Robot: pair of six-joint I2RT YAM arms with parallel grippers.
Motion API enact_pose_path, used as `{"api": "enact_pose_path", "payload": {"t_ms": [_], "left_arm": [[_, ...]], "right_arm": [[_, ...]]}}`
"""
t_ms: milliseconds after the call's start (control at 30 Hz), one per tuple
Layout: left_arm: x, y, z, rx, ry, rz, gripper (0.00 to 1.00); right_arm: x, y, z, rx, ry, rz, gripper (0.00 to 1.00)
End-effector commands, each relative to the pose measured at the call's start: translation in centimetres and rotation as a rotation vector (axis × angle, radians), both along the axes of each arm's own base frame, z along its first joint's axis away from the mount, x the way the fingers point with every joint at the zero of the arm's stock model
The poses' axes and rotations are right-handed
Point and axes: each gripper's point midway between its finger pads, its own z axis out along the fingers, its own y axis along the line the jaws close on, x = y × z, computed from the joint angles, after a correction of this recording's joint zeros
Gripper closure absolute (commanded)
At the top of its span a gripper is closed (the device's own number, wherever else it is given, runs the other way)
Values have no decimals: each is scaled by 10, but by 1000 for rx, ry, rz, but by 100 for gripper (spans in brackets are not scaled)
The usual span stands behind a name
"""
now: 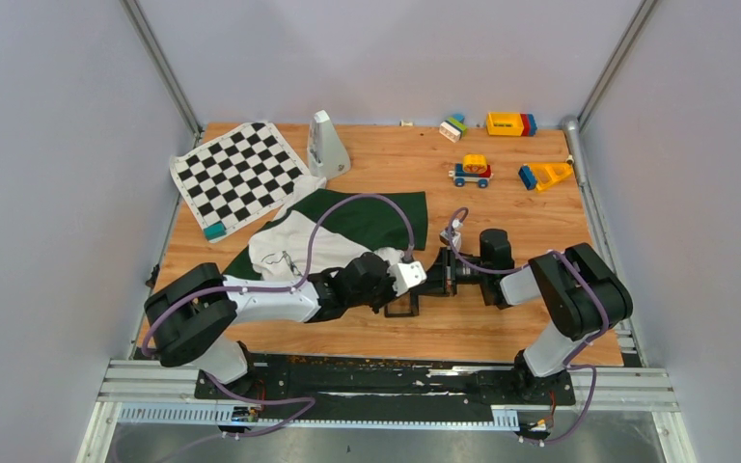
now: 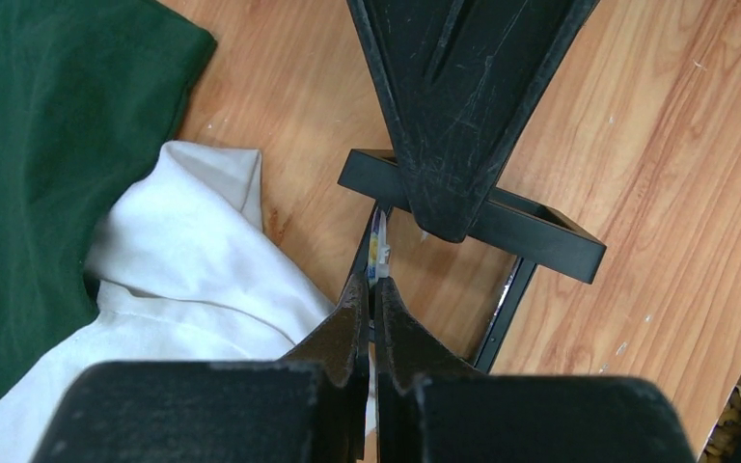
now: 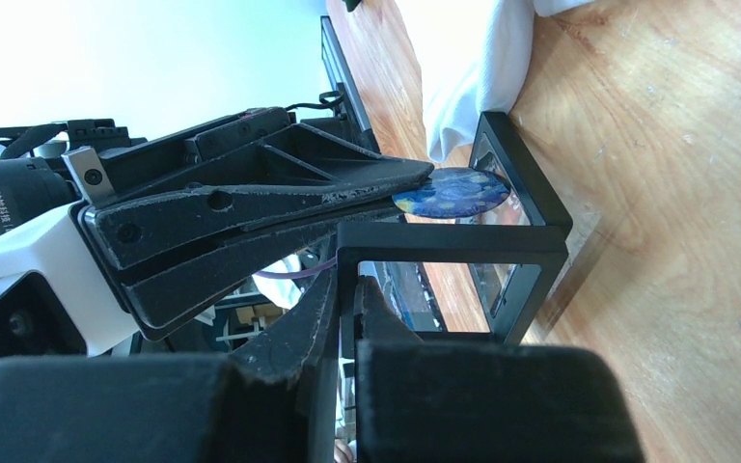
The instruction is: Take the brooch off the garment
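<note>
1. Your left claw (image 2: 371, 282) is clenched on the brooch (image 2: 378, 246), held edge-on at its tips and clear of the shirt (image 2: 183, 270) lying beside it.
2. Your right claw (image 3: 349, 289) grips the tray (image 3: 444, 239) by its rim, apparently to steady it beneath the brooch for the drop.

White garment (image 1: 294, 241) with green sleeves, black-and-white chequered mat (image 1: 239, 172)

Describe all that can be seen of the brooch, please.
The brooch is a small, flat, round disc with a glossy face painted in blue swirls and touches of yellow. It is clear of the white shirt, pinched at its rim by the shut left end effector, over one side of the open black frame. Its back is hidden.
</note>
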Motion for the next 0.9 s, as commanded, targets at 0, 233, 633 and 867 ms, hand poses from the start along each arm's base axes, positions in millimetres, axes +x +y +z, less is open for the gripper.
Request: {"api": "enact_pose_path", "payload": {"t_ms": [0, 233, 633, 867], "left_arm": [[5, -8, 7, 10, -36, -8, 98], [1, -11, 0, 44, 0, -17, 63], [-19, -16, -2, 75, 117, -83, 46], [-21, -3, 13, 28, 86, -74, 33]], "right_arm": [[7, 2, 9, 30, -69, 17, 100], [7, 2, 9, 29, -70, 17, 100], [15, -1, 11, -30, -102, -16, 100], [22, -5, 7, -112, -103, -51, 100]]}}
